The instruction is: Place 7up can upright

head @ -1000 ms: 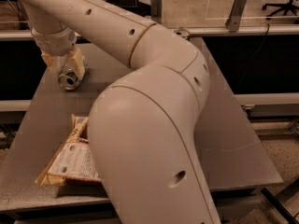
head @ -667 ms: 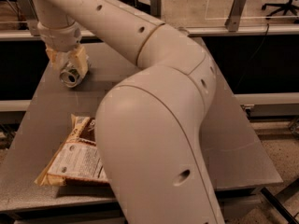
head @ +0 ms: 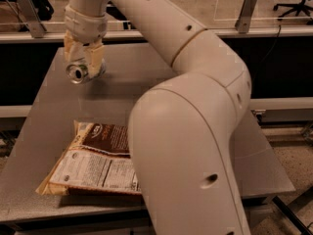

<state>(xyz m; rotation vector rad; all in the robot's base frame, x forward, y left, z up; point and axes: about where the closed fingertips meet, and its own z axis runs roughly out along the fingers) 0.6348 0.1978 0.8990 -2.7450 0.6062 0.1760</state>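
The 7up can (head: 79, 72) is held on its side, its silver end facing the camera, at the upper left above the grey table (head: 54, 111). My gripper (head: 84, 58) hangs from the wrist at the upper left, and its tan fingers (head: 96, 57) are shut on the can from either side. Only the can's metal end and a little of its body show; the label is hidden by the fingers.
A brown and white snack bag (head: 93, 160) lies flat at the table's front left. My own large arm (head: 186, 146) fills the centre and right of the view and hides much of the table. A railing (head: 274, 31) runs behind the table.
The gripper has lifted with the can and moved right and slightly forward; the can has stayed on its side in the fingers.
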